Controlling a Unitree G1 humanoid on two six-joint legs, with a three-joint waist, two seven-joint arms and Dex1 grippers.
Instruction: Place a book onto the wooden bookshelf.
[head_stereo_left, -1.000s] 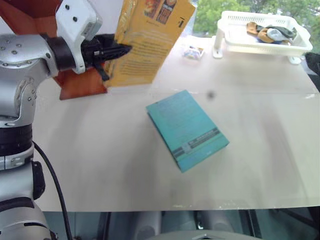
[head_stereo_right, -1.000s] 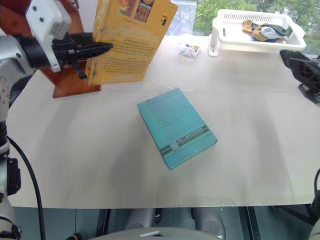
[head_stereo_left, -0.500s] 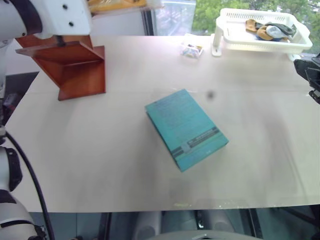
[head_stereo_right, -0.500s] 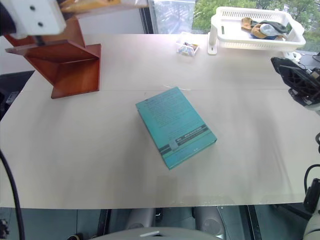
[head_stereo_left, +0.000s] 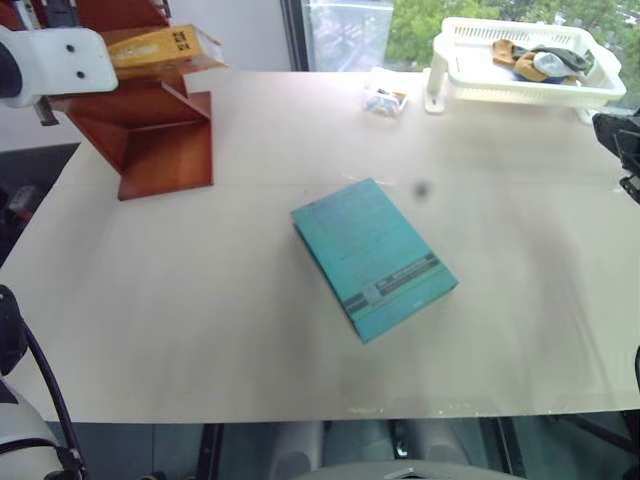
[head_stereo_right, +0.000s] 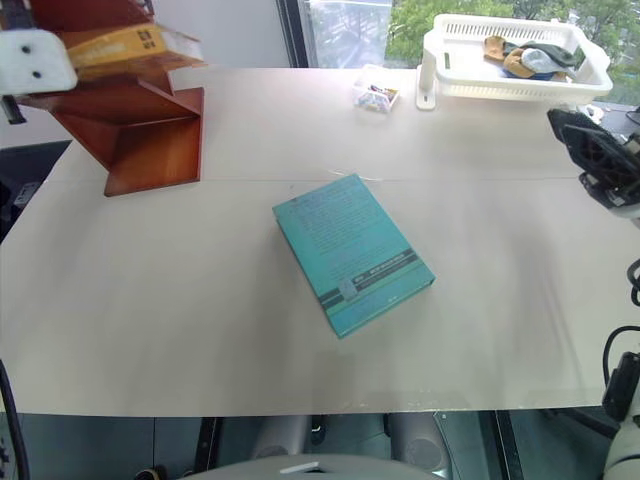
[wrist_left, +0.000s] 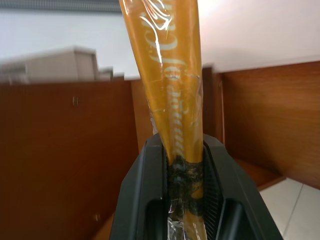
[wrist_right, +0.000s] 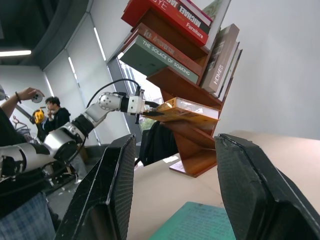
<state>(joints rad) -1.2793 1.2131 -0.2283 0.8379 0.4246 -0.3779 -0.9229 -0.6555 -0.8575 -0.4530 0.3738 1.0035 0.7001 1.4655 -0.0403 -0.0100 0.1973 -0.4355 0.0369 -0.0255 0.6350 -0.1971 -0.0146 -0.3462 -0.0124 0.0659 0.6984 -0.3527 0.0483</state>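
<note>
The book (head_stereo_left: 165, 45), orange-yellow with a glossy cover, lies nearly flat over a tier of the wooden bookshelf (head_stereo_left: 160, 135) at the table's far left. My left gripper (wrist_left: 184, 150) is shut on the book's yellow spine (wrist_left: 172, 75), with the shelf's reddish-brown wood close behind it. The right wrist view shows the book (wrist_right: 187, 110) held level at a slanted tier; whether it rests on the wood I cannot tell. My right gripper (head_stereo_right: 592, 140) hangs at the table's right edge, open, with nothing between its fingers (wrist_right: 112, 190).
A teal book (head_stereo_left: 372, 255) lies flat mid-table. At the back right a white basket (head_stereo_left: 470, 85) holds small items, with a small packet (head_stereo_left: 385, 100) beside it. Upper shelf tiers carry other books (wrist_right: 170, 25). People (wrist_right: 52, 117) stand beyond the shelf.
My left arm has swung the book left, from upright in front of the shelf to lying flat at a tier. The right gripper has stayed where it was.
</note>
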